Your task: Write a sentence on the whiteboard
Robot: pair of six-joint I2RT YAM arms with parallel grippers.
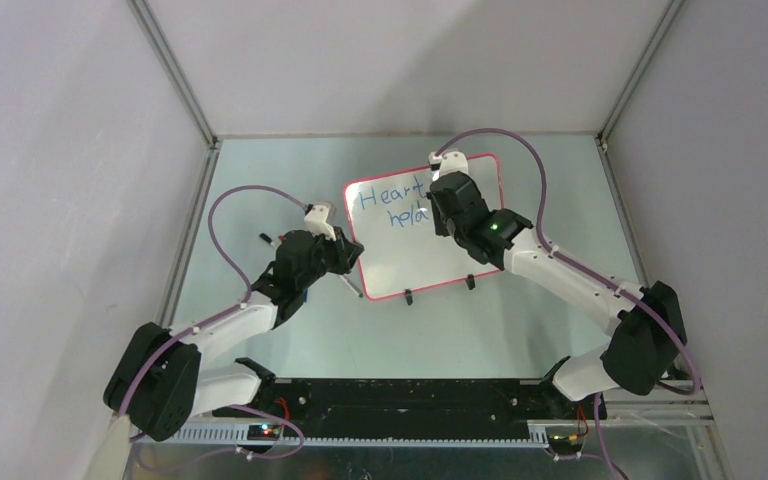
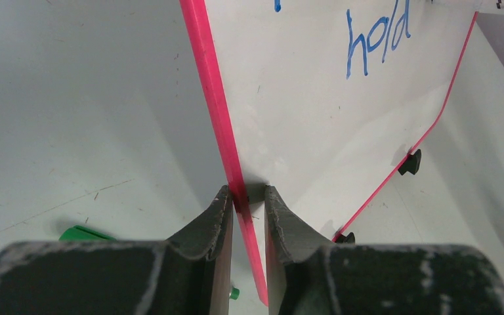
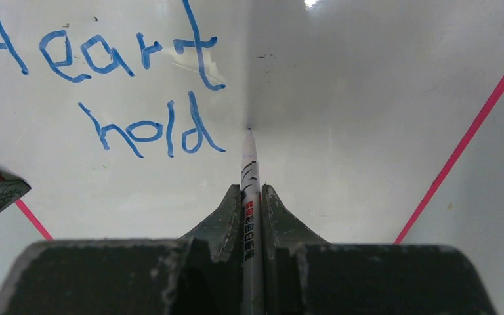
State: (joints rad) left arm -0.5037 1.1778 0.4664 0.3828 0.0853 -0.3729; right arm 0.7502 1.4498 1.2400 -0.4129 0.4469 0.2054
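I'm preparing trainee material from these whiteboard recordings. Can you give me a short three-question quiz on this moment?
1. True or false: the left gripper is clamped on the red frame of the whiteboard.
2. What does the right gripper hold? A) an eraser B) a marker C) nothing
3. Fill in: the second line of the sentence reads ____.
Key: 1 true; 2 B; 3 hold.

The light is soft and even and comes from above. A small bright spot shines on the whiteboard [image 3: 341, 118] at the top of the right wrist view. Soft gray shadows lie on the desk [image 2: 72, 131] in the left wrist view.
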